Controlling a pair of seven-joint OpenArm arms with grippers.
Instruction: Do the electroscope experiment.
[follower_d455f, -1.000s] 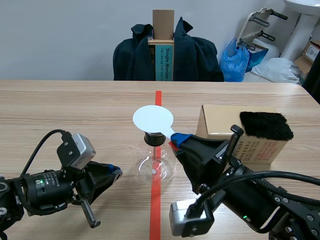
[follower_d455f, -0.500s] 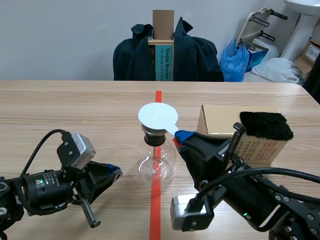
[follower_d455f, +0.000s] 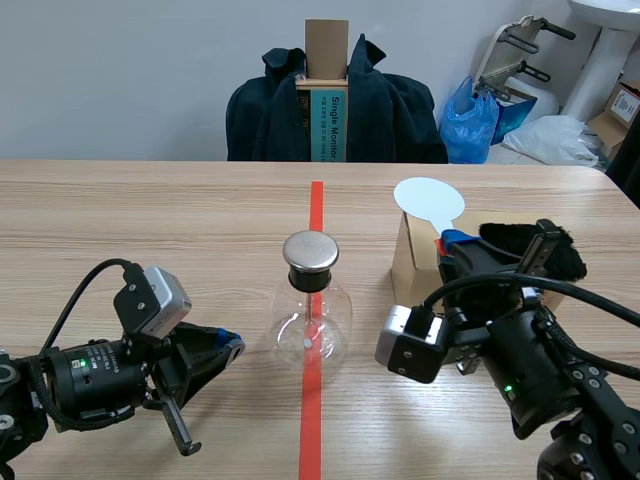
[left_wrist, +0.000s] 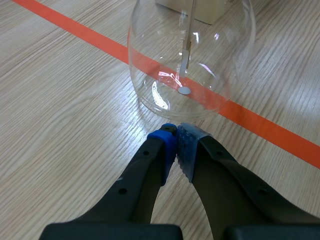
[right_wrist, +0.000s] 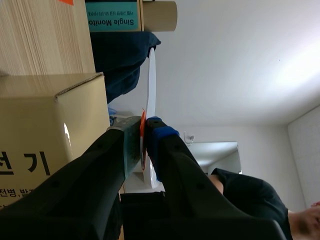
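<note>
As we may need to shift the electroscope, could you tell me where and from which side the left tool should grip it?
Probably the narrow black neck of the electroscope, under its metal cap, coming level from where the left tool lies: the upright glass bulb looks too wide and smooth, while the neck is slim.

light: bright, even | shadows: soft | glare: glints on glass flask

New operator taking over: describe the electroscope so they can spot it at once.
Find the orange-red tape line down the middle of the wooden table. Standing on it is a round flask. Unlike the cardboard box beside it, it is clear glass, capped by a metal disc.
</note>
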